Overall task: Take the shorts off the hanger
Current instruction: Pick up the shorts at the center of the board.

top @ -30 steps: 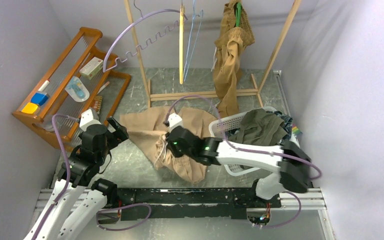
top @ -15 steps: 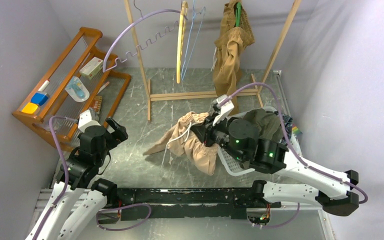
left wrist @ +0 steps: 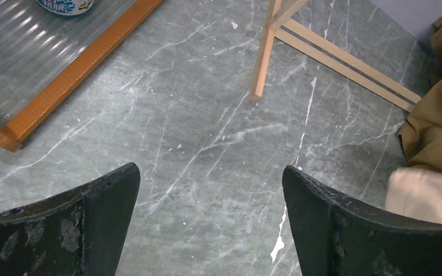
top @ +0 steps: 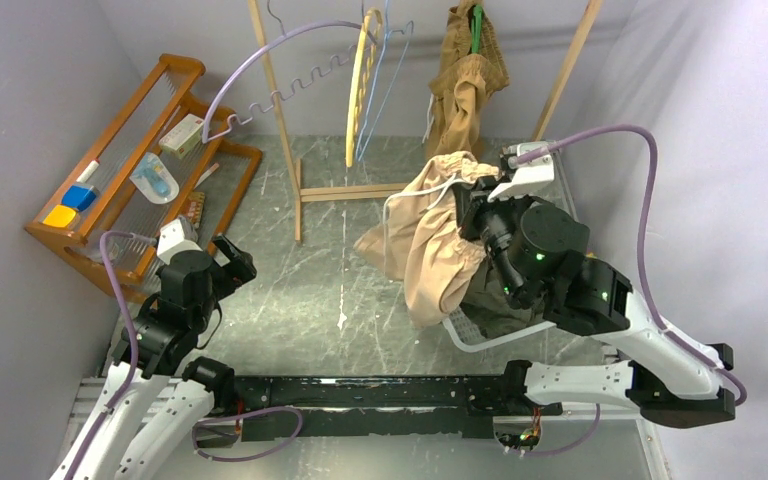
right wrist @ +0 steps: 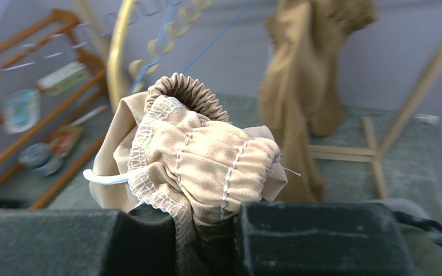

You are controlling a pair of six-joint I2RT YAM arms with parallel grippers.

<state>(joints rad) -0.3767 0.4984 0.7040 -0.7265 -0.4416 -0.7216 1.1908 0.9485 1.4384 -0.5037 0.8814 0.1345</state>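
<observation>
My right gripper is shut on the elastic waistband of the light beige shorts. It holds them in the air over the near left edge of the white basket, the cloth hanging down. The tan-brown shorts hang on a green hanger on the wooden rack. The olive green shorts lie in the basket under my right arm. The navy shorts are hidden. My left gripper is open and empty above the floor.
An orange wooden shelf with small items stands at the left. A yellow plastic hanger and a blue wire hanger hang bare on the rack. Grey walls close in on both sides.
My right gripper has lifted the beige shorts off the floor and carried them right and back, to above the basket. The yellow hanger swings. The left arm has not moved.
</observation>
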